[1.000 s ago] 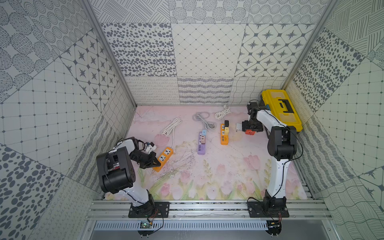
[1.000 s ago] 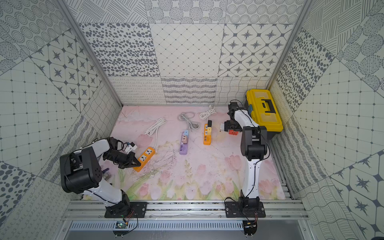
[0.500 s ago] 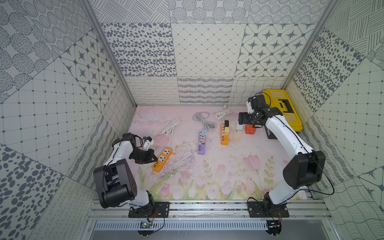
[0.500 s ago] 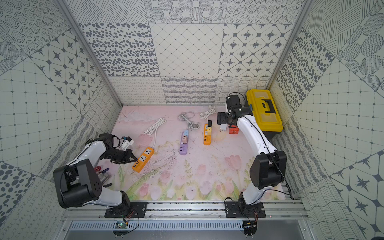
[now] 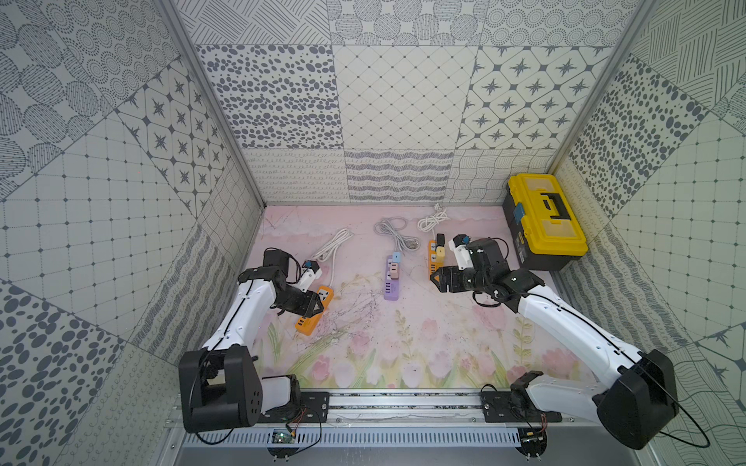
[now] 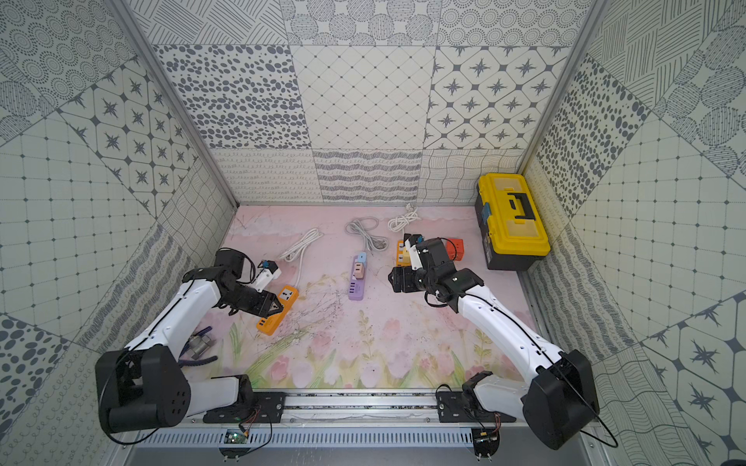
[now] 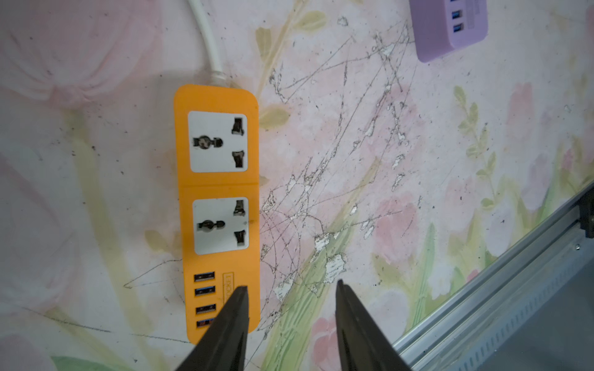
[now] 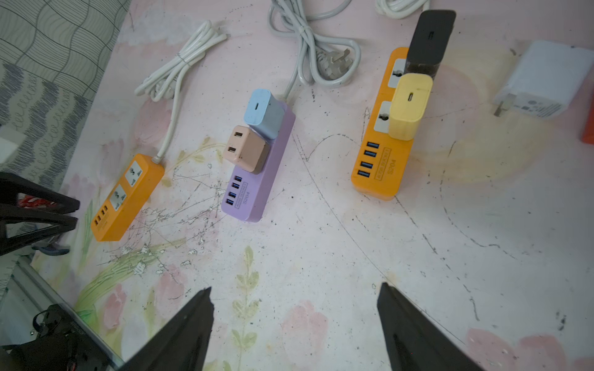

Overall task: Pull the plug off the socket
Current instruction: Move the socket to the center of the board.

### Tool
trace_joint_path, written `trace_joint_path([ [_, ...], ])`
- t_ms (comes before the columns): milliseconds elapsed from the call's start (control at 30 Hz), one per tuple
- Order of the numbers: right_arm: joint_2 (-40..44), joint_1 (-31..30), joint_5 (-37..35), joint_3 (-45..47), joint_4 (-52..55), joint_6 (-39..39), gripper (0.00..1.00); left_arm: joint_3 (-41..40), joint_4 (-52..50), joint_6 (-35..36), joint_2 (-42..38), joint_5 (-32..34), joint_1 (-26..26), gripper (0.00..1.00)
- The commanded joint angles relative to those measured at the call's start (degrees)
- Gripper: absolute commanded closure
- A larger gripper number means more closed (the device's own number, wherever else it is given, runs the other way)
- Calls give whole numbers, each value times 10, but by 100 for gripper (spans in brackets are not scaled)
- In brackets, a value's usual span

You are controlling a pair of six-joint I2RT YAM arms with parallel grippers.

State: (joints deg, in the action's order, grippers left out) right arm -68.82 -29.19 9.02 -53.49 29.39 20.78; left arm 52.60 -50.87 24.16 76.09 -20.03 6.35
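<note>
The left tool [image 7: 291, 286] is partly spread and empty, with one fingertip over the USB end of an orange power strip [image 7: 218, 186]. The right tool [image 8: 295, 288] is spread wide and holds nothing above the worktop [image 8: 321, 257]. Beyond it, a blue plug [image 8: 262, 112] and a peach plug [image 8: 246, 149] sit in a purple strip [image 8: 257, 189], and a yellow plug [image 8: 409, 106] and a black plug [image 8: 430, 35] in a second orange strip [image 8: 382, 170].

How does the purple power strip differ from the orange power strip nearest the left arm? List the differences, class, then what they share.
The purple power strip carries two plugs, a blue adapter and a pink adapter; both sockets of the orange power strip are empty. One body is lilac, the other bright orange. Both have four USB ports and a pale cord.
</note>
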Motion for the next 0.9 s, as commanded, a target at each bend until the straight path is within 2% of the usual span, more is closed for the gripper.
trace_joint_path([
  [0, 30, -9, 12, 27, -54, 24, 15, -10, 68, -21, 32, 89, -47, 50],
  [33, 36, -9, 7, 37, -51, 25, 15, -8, 75, -24, 43, 95, -56, 47],
  [233, 73, -8, -9, 67, -45, 26, 15, -12, 128, -44, 89, 139, -85, 46],
  [433, 82, -8, -14, 73, -35, 21, 15, -23, 152, -50, 53, 128, -85, 43],
  [500, 82, -8, -14, 73, -34, 21, 14, -30, 161, -48, 36, 134, -85, 25],
  [600, 81, -9, -13, 74, -37, 23, 14, -35, 169, -40, 35, 153, -85, 23],
  [867, 80, -8, -8, 76, -42, 27, 14, -14, 176, -48, 121, 182, -85, 24],
])
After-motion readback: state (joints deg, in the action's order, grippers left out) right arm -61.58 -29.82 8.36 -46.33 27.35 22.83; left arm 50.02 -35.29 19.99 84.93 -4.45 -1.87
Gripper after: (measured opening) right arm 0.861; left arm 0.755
